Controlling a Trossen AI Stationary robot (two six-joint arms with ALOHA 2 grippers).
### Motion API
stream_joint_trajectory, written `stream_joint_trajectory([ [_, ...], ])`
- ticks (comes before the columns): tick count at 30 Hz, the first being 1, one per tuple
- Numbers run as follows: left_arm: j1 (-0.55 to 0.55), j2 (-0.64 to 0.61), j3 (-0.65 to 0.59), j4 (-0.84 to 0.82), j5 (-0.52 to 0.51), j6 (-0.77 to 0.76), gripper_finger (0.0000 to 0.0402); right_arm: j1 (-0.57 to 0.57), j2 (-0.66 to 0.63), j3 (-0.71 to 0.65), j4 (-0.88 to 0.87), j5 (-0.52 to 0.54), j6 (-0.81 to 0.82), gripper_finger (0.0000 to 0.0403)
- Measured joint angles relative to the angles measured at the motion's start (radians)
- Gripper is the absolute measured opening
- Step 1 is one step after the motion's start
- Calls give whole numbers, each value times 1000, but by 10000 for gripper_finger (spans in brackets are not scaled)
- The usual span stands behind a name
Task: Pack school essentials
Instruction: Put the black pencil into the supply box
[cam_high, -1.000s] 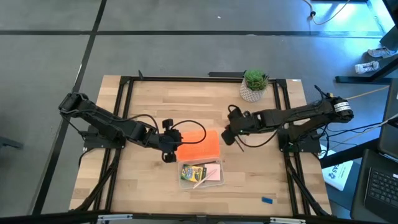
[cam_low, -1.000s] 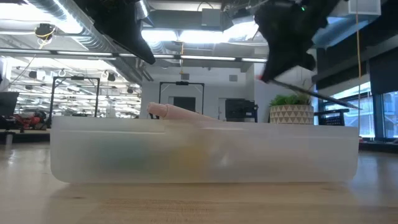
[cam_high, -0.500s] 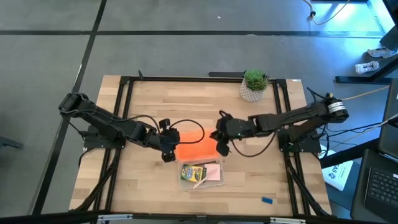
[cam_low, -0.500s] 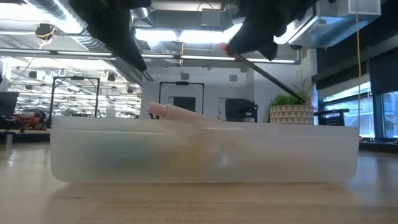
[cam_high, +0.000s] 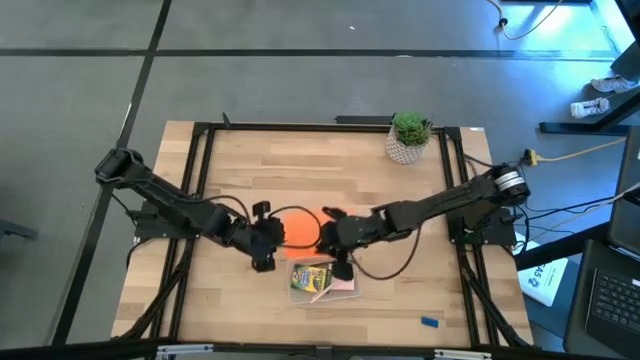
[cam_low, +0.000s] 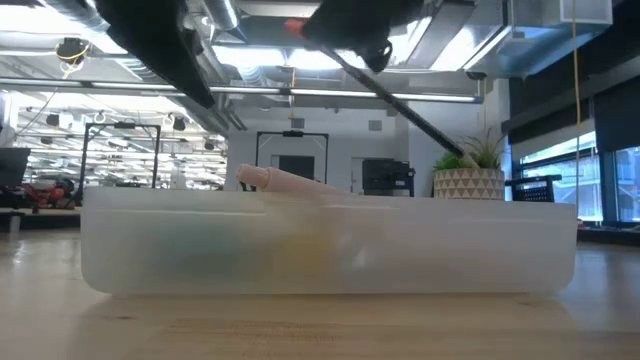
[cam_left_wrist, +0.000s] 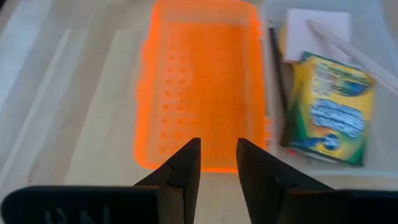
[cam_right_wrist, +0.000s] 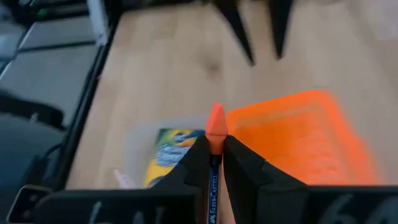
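Clear case sits front-centre on the wooden desk, holding green-and-yellow crayon box, pale pink pad and a thin pencil lying across them. Orange lid lies flat just behind the case, touching or nearly touching its rim. Right gripper hovers above the case's back edge, jaws pinching an orange-tipped pencil; barrel reads "FABER-CASTELL". Left gripper hangs over the lid's near end, jaws slightly apart, nothing between them. The two grippers crowd each other over the lid, close but apart. Crayon box label is blurred, can't read it. Tiny blue piece lies alone near the desk's front right corner, well apart from the case. Potted green plant stands at the back right. Low view: frosted case wall fills the middle, pink stick end poking above the rim. Black frame around the desk, grey floor, open workshop room with ceiling lights behind.
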Motion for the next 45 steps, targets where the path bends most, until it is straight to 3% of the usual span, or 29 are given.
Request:
stream_joint_trajectory([
  [4,-52,-1,0,-2,0,-26,96,13,79,67,-2,-74,4,39],
  [17,-126,-2,0,-13,-7,-45,96,22,227,132,-55,-91,26,39],
  [35,-124,-2,0,-13,-27,-41,96,14,248,132,-53,-99,-14,39],
  [40,-124,-2,0,-13,-28,-41,96,10,248,132,-52,-172,-23,39],
  [45,-124,-2,0,-13,-28,-41,96,10,248,132,-52,-176,-23,39],
])
